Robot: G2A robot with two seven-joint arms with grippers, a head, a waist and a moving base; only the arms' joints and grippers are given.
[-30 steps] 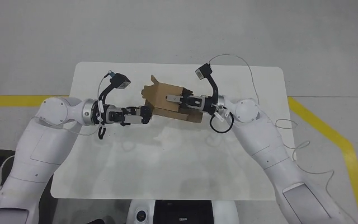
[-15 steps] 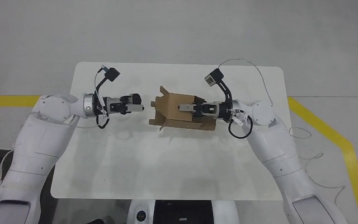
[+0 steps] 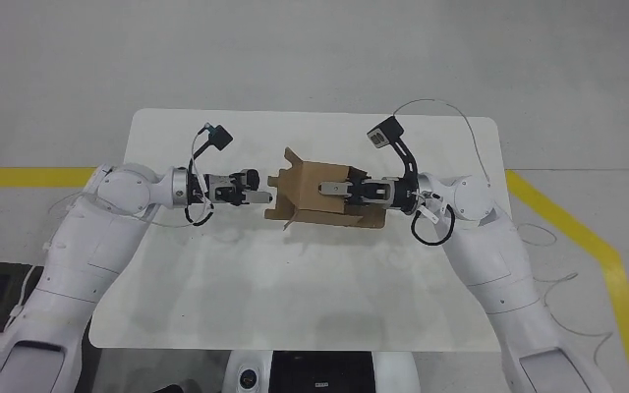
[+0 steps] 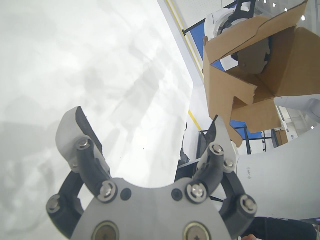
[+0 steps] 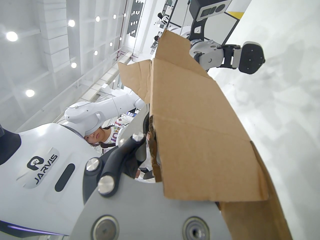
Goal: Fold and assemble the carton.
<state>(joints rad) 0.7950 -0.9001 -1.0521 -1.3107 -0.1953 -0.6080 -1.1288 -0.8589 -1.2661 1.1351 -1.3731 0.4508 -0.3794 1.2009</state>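
Overhead and wrist views, common carton

Left end effector spread wide, right end effector clamped tight.

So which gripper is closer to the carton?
Right. The right gripper holds the carton by one wall; the left gripper is open, just off its flaps.

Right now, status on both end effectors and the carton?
Left end effector open, empty, beside carton flaps. Right end effector shut on carton. Flaps not yet folded.
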